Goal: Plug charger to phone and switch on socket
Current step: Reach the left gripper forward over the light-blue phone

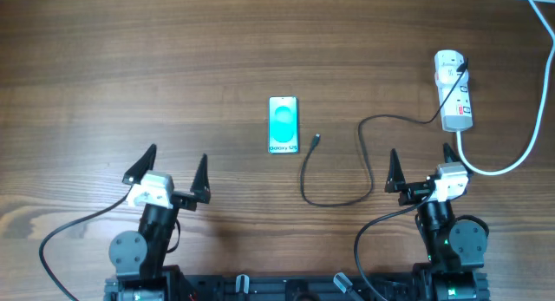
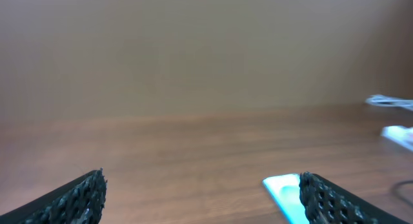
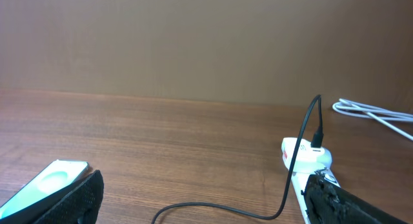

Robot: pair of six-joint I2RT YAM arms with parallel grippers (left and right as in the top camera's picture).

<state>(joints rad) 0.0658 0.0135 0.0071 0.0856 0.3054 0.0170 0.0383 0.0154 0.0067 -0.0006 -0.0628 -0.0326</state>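
1. Nearest my wrist cameras are the fingers themselves. The left gripper (image 1: 178, 153) has its jaws spread wide, and nothing sits between them.
2. The right gripper (image 1: 421, 152) is equally wide and holds nothing.
3. Both arms sit at the near edge of the wooden table (image 1: 173, 58), left and right, each well apart from the task items.
4. The phone (image 1: 283, 125) lies flat near the table's middle, screen up and lit cyan, with its short edge towards me. It sits between the two arms, farther out on the table.
5. The charger (image 1: 303, 179) loops on the wood just right of the phone. Its connector tip (image 1: 316, 141) rests near the phone's lower right corner, not touching it and not plugged in.
6. From the loop, the cable runs right and up to a black plug (image 1: 460, 73) seated in the socket (image 1: 453, 93).
7. The socket lies at far right, beyond the right gripper. I cannot tell its switch position.
8. A thick white cord (image 3: 371, 112) leaves the socket and curves off towards the right edge.
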